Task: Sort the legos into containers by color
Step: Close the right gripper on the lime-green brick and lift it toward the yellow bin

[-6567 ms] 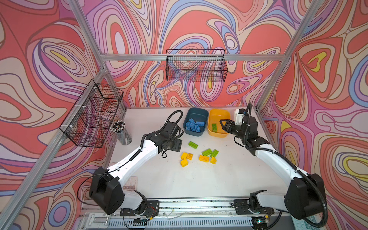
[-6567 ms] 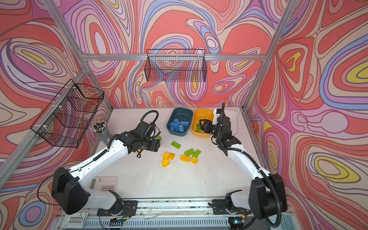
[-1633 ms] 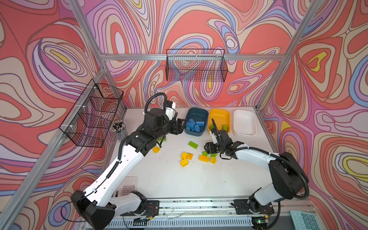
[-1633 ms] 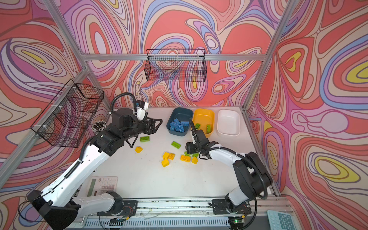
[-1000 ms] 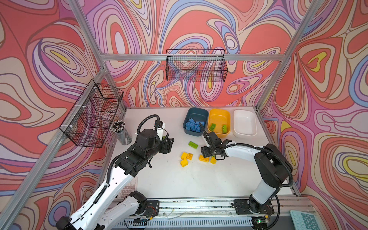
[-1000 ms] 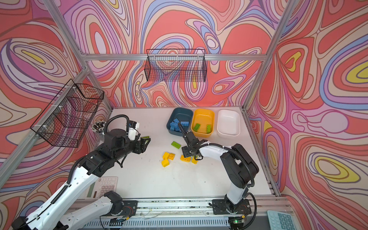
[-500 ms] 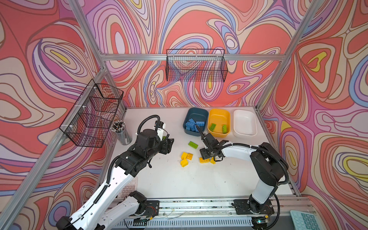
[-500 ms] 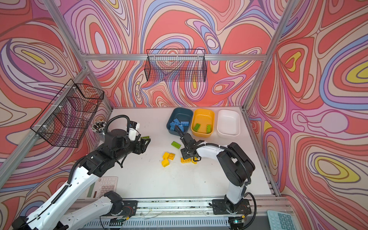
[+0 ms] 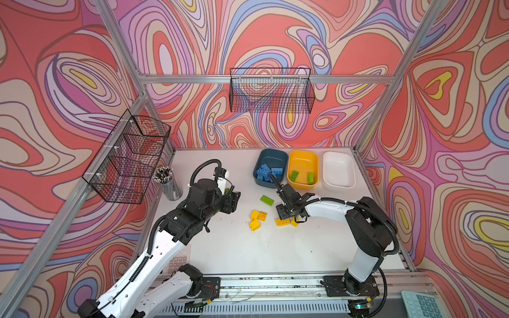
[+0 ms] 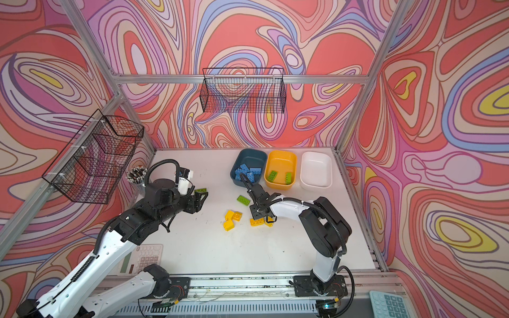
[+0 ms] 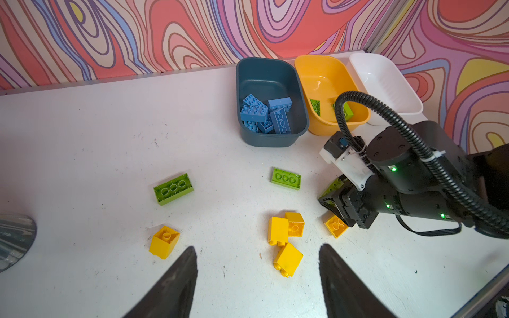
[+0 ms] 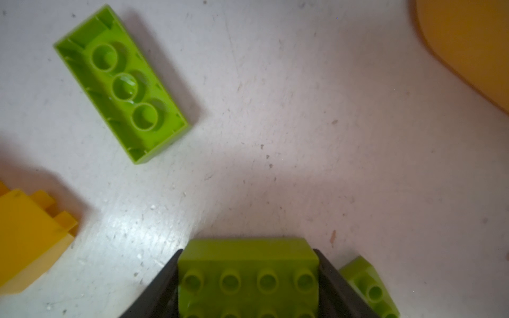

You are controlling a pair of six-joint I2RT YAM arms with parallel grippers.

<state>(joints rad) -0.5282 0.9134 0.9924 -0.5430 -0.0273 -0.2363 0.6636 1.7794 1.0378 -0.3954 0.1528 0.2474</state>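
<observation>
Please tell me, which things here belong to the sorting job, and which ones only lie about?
For the job: blue legos, green legos, yellow legos; teal tub, yellow-orange tub, white tub.

Just lying about: back wire basket, side wire basket, pencil cup, white calculator, teal calculator.

The right hand (image 9: 286, 217) is hanging low over the surface (image 9: 248, 261) right beside a few yellow legos (image 9: 283, 222), with a green lego (image 9: 267, 200) lying near it. The left hand (image 9: 233, 197) is hovering well apart. Blue legos (image 9: 268, 174) are sitting in the teal container (image 9: 271, 155).
</observation>
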